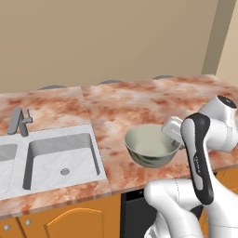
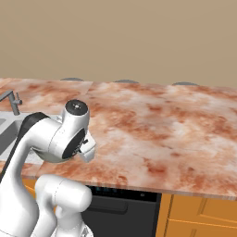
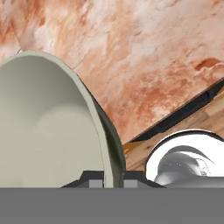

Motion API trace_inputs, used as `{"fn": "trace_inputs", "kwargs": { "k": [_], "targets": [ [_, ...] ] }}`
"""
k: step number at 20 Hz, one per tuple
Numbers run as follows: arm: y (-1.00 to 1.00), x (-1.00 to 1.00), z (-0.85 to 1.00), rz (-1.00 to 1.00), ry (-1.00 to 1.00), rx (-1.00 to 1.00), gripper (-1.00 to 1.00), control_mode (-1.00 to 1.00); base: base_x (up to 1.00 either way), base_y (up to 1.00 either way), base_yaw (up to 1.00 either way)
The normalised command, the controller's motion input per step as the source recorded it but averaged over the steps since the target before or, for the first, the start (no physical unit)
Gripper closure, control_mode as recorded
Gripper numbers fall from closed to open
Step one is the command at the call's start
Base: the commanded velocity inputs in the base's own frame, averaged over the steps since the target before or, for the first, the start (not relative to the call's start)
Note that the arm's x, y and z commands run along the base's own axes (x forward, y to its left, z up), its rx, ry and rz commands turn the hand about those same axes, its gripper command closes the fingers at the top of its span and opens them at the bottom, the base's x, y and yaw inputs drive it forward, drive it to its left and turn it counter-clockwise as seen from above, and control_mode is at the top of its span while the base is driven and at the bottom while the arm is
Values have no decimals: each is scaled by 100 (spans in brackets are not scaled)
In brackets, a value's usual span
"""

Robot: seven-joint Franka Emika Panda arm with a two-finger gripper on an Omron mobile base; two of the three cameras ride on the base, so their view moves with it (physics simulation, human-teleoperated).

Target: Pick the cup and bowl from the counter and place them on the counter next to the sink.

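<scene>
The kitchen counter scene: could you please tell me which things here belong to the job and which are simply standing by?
Job: bowl, pinched at its rim by the pincer; counter; sink.
Standing by: faucet; orange cabinets.

No text, label, brand, number or sign can be read anywhere here. A faint light marking runs along the arm's dark link point(image 1: 199, 163), too small and blurred to make out.
</scene>
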Motion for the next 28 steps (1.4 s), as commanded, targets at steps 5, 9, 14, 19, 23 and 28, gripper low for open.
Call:
{"fn": "trace_inputs", "kwargs": {
  "k": [5, 9, 14, 19, 23, 28],
  "targets": [
    [69, 80, -2, -11, 0, 0, 100, -100, 0, 0, 0],
    [26, 56, -3, -4, 0, 0, 100, -100, 0, 0, 0],
    [0, 19, -28, 0, 1, 0, 100, -100, 0, 0, 0],
    [0, 1, -60, 0, 0, 0, 100, -100, 0, 0, 0],
    [0, 15, -63, 0, 1, 0, 100, -100, 0, 0, 0],
    [9, 23, -40, 0, 0, -2, 100, -100, 0, 0, 0]
  ]
}}
